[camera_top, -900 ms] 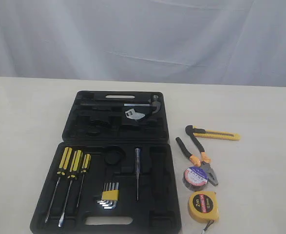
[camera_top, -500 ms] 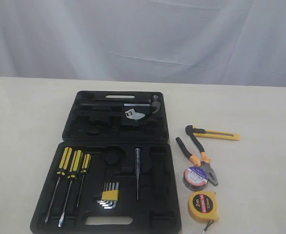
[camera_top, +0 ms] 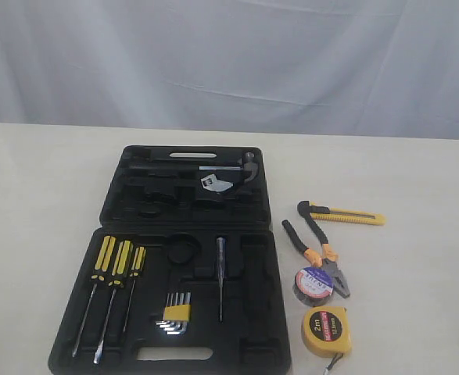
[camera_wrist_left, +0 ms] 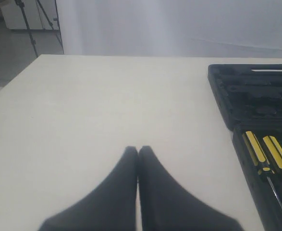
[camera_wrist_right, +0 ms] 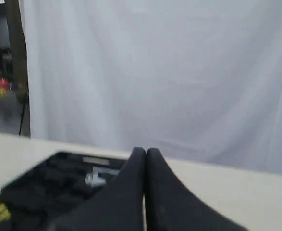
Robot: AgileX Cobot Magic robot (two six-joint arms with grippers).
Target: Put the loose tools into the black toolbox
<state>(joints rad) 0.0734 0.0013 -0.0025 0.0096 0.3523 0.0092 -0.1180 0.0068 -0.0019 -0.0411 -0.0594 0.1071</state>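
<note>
The black toolbox (camera_top: 252,258) lies open on the table, both halves flat. To its right lie the yellow-black utility knife (camera_top: 346,215), the pliers with black-orange handles (camera_top: 313,244), the black tape roll (camera_top: 313,283) and the yellow tape measure (camera_top: 326,330). Neither gripper shows in the exterior view. In the left wrist view my left gripper (camera_wrist_left: 138,149) is shut on nothing over bare table, with the toolbox (camera_wrist_left: 227,103) off to one side. My right gripper (camera_wrist_right: 145,151) is also shut and empty, with the toolbox (camera_wrist_right: 40,187) beyond it.
Inside the toolbox sit three yellow-black screwdrivers (camera_top: 113,269), a hex key set (camera_top: 175,312), a thin test pen (camera_top: 220,273) and a hammer (camera_top: 229,168). A white curtain (camera_top: 229,55) hangs behind the table. Bare tabletop (camera_top: 41,195) stretches left of the case.
</note>
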